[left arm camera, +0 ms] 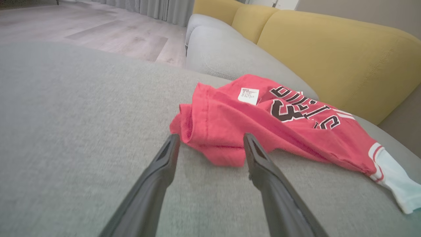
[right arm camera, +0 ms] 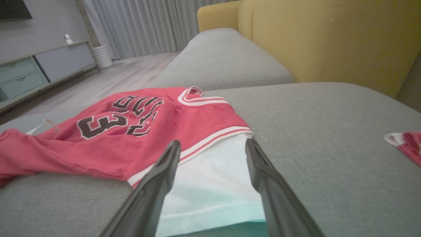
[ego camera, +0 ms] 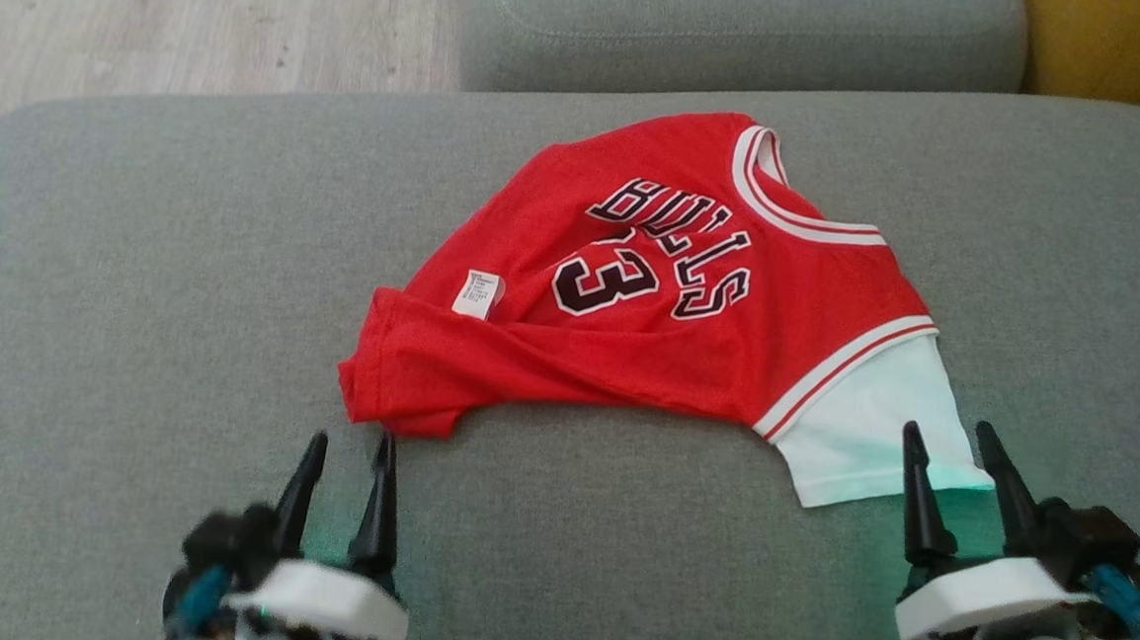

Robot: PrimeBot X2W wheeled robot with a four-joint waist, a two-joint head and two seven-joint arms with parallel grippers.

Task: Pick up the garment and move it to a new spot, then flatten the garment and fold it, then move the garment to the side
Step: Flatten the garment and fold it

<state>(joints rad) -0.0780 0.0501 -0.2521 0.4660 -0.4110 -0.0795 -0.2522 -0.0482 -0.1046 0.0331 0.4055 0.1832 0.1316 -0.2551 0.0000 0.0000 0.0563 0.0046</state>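
Head view: high, looking steeply down on grey cushion (ego camera: pixel 137 284), left claw (ego camera: pixel 353 438) and right claw (ego camera: pixel 947 429) at bottom edge. Each wrist view: low, close behind its claw, looking along the fingers. Left faces shirt (left arm camera: pixel 230 131) hem just past the tips; right faces white sleeve (right arm camera: pixel 213 177). All share the shirt.

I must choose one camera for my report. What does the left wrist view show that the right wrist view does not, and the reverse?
Left wrist view, not the right one: the left hand, open, with the bunched hem of the red jersey seen between its fingertips, and the printed face of the white label. Right wrist view, not the left one: the right hand, open, pointing at the white sleeve, a drawer cabinet and a second red-and-white cloth. Both: the jersey, the grey cushion, the yellow backrest.
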